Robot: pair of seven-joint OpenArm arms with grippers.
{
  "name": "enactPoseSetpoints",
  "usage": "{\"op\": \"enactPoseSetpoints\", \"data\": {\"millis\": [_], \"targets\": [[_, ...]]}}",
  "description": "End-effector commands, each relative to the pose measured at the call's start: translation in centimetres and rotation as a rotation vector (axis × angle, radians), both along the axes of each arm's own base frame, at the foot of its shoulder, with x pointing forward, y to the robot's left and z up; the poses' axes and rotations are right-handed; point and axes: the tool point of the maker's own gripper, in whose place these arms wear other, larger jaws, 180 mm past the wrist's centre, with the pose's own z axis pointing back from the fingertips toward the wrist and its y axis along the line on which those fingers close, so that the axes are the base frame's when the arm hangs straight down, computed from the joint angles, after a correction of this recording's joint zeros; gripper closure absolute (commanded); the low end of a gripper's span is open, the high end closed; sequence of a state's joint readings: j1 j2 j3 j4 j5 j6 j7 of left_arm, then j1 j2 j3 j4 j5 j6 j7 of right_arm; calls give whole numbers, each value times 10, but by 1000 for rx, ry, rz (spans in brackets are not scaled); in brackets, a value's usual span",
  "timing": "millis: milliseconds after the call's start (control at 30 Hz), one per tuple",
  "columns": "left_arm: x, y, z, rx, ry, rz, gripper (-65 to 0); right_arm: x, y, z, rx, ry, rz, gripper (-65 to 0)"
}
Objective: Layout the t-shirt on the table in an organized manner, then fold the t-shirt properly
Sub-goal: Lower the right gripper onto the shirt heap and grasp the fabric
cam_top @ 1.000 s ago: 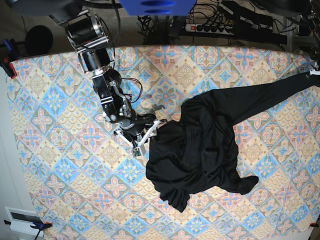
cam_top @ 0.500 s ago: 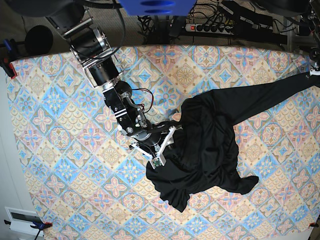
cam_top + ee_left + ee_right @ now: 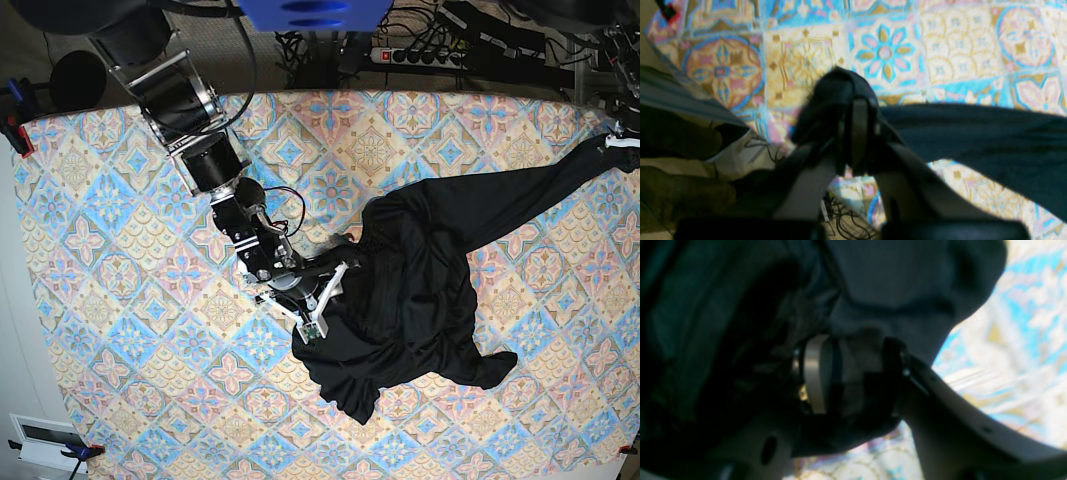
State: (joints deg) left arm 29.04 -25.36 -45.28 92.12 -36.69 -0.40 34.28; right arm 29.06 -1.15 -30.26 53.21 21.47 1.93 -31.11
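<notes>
The black t-shirt (image 3: 405,300) lies bunched in the middle of the table (image 3: 120,300), with one part pulled taut to the far right edge. My left gripper (image 3: 622,143) is shut on that end, and the left wrist view shows its fingers (image 3: 853,133) pinching black cloth (image 3: 973,140). My right gripper (image 3: 340,292) is at the bunch's left edge. In the right wrist view its fingers (image 3: 815,373) stand apart with a fold of the t-shirt (image 3: 858,370) between them.
The patterned cloth (image 3: 887,53) covers the whole table. Cables and a power strip (image 3: 420,52) run behind the far edge. Clamps (image 3: 18,135) hold the cloth at the left corners. The table's edge shows at the left of the left wrist view (image 3: 660,20).
My right arm has moved its gripper further onto the bunch's left edge. The left gripper and the taut part have moved slightly.
</notes>
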Motion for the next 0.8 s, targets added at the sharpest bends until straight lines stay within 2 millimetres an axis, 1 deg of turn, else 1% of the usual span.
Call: {"op": "enactPoseSetpoints", "data": {"millis": [0, 233, 367, 433, 600, 667, 767], "targets": [[7, 7, 16, 44, -29, -14, 0, 19, 10, 30, 40, -78, 8, -243], [7, 7, 16, 44, -29, -14, 0, 20, 13, 36, 49, -95, 14, -243], [6, 7, 15, 42, -27, -12, 0, 24, 24, 62, 84, -161, 34, -243], [6, 7, 15, 42, -27, -12, 0, 25, 26, 69, 90, -174, 39, -244], [7, 7, 15, 41, -28, -12, 0, 24, 26, 68, 89, -170, 40, -245], [7, 7, 15, 41, -28, -12, 0, 22, 28, 65, 83, -166, 48, -266], [6, 7, 15, 39, -28, -11, 0, 10, 43, 59, 51, -163, 114, -315]]}}
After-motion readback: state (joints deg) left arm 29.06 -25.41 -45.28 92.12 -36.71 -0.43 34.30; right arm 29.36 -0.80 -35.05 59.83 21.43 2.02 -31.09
